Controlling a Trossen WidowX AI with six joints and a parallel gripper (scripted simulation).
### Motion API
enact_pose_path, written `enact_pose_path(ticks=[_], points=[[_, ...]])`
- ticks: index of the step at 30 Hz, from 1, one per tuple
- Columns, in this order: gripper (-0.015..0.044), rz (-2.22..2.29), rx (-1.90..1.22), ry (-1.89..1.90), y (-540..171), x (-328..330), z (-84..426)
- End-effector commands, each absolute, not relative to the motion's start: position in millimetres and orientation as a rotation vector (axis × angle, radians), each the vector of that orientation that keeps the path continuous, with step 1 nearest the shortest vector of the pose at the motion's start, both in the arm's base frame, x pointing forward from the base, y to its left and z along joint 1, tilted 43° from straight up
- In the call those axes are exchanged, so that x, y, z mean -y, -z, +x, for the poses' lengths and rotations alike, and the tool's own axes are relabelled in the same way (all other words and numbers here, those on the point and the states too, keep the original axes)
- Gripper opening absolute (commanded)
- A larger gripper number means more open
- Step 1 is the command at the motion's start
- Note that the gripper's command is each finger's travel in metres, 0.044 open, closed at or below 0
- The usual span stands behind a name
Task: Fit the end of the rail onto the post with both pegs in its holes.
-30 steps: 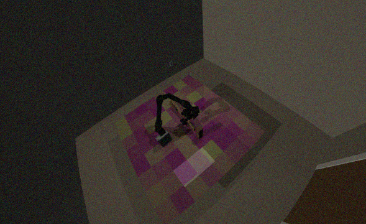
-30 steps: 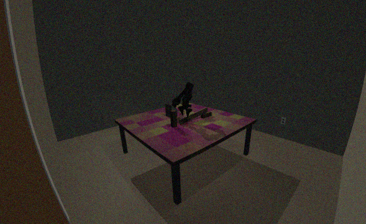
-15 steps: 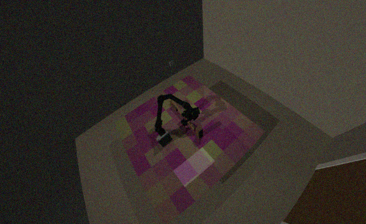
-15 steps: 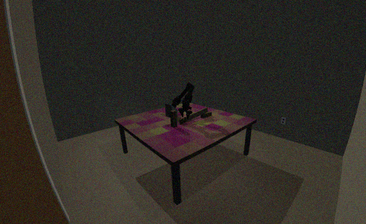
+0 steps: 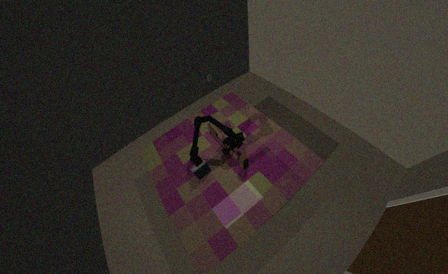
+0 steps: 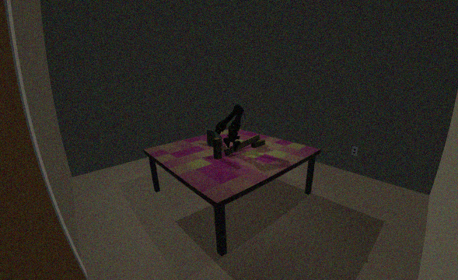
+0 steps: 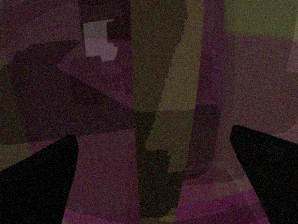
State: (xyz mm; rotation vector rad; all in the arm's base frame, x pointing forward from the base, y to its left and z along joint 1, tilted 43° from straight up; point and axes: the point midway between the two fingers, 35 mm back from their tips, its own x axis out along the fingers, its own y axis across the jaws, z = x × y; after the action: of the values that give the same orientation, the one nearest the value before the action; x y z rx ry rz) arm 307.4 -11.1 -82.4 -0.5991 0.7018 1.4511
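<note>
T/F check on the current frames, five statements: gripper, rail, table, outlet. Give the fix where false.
1. The gripper is clamped on the rail. False: its fingers stand wide open, with nothing held.
2. In the wrist view, the rail runs between the two fingers. True.
3. The table has a plain white top. False: it is a patchwork of mostly magenta, pink and yellow-green.
4. The rail's near end is already fitted on the short post. False: a gap separates them in the exterior view.
5. A wall outlet shows in the exterior view. True.
</note>
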Motion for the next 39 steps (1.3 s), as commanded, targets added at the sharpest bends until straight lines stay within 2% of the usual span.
enact_pose_path(ticks=[1,8,22,29,30,39], points=[[0.0440,-0.588,-0.701,-1.451,86.9,5.7,305.7],[0.0440,-0.587,-0.700,-1.452,93.1,-0.6,304.6],[0.0072,-0.587,-0.700,-1.452,93.1,-0.6,304.6],[0.0026,-0.587,-0.700,-1.452,93.1,-0.6,304.6],[0.0000,-0.587,-0.700,-1.452,93.1,-0.6,304.6],[0.0000,-0.587,-0.700,-1.452,93.1,-0.6,304.6]])
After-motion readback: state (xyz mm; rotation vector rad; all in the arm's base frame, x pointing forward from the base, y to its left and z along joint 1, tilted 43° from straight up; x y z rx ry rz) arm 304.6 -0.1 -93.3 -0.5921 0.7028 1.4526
